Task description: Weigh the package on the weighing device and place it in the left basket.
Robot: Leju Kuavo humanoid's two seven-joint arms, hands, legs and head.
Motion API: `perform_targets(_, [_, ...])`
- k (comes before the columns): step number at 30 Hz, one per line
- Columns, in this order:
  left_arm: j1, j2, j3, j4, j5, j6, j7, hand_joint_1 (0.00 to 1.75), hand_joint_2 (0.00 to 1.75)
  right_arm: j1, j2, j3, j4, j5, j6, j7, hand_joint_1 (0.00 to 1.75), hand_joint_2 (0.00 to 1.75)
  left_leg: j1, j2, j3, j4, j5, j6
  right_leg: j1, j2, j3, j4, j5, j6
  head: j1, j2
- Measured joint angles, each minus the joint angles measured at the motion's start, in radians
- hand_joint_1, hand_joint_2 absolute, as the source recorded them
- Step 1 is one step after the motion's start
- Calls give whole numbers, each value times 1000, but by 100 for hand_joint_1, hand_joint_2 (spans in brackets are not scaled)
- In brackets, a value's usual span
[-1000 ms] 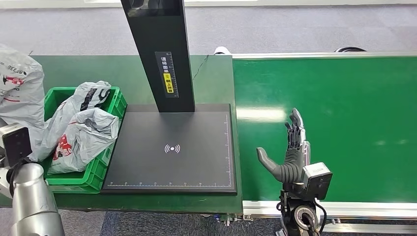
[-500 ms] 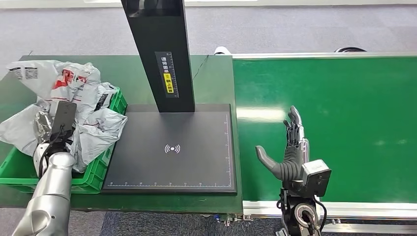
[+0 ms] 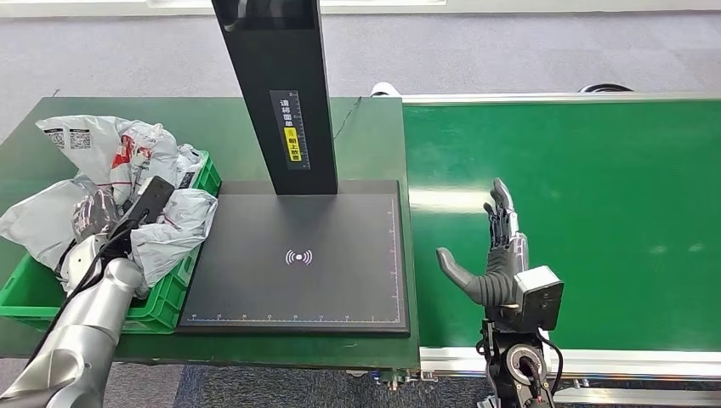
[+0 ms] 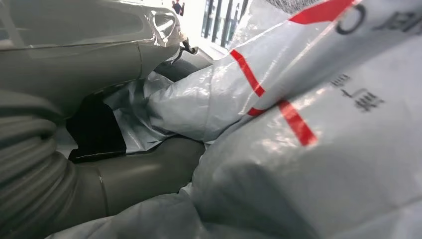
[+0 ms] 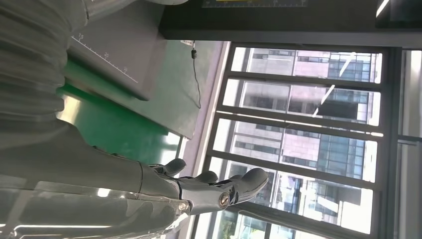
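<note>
The left robot hand (image 3: 93, 229) is down in the green basket (image 3: 34, 293) among grey mail bags (image 3: 174, 225) – its grip is hidden. Bags piled high could slide out – right robot hand (image 3: 491, 263) waits wide open

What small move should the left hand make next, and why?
Probably let go and lift away: the left hand is down among the grey packages in the green basket, and the scale plate is bare. The grip itself is hidden.
</note>
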Motion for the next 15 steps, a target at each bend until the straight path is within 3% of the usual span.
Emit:
perform_targets(1, [4, 0, 0, -3, -1, 15, -3, 0, 175, 1, 0, 0, 0, 0, 0, 0, 0, 175, 0, 0, 0, 0, 0, 0, 0, 0, 0, 0, 0, 0, 0, 0])
perform_targets(15, [135, -50, 6, -261, 75, 243, -181, 0, 175, 41, 0, -2, -14, 17, -23, -5, 0, 175, 0, 1, -3, 0, 0, 0, 0, 1, -4, 0, 0, 0, 0, 0])
